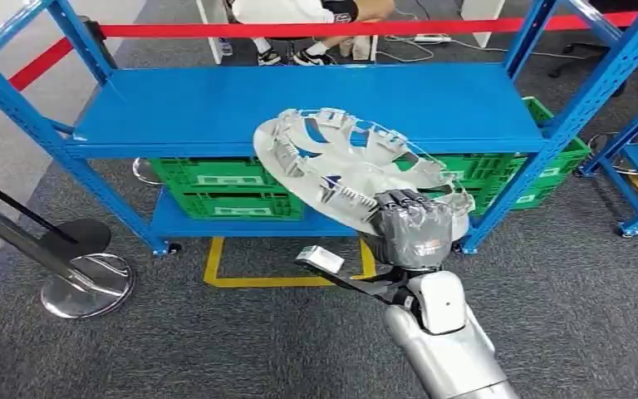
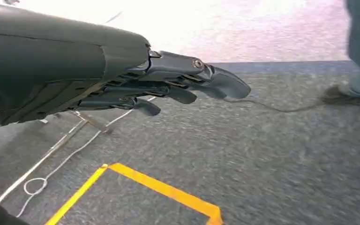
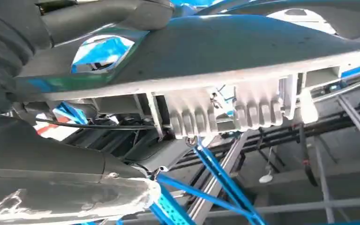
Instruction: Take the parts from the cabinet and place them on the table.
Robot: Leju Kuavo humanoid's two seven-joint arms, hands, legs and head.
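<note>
The right robot hand (image 1: 415, 229) grips the part (image 1: 349, 162) by its rim, tilted clear of the shelf (image 1: 216, 104), while the left robot hand (image 2: 178, 86) hangs empty, fingers loosely extended.

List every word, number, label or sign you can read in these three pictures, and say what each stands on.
None can be read.
The green crates under the blue shelf carry pale label patches, too small and blurred to read.
The grey wheel cover held by the right hand shows no lettering.
The left hand bears no marking.
</note>
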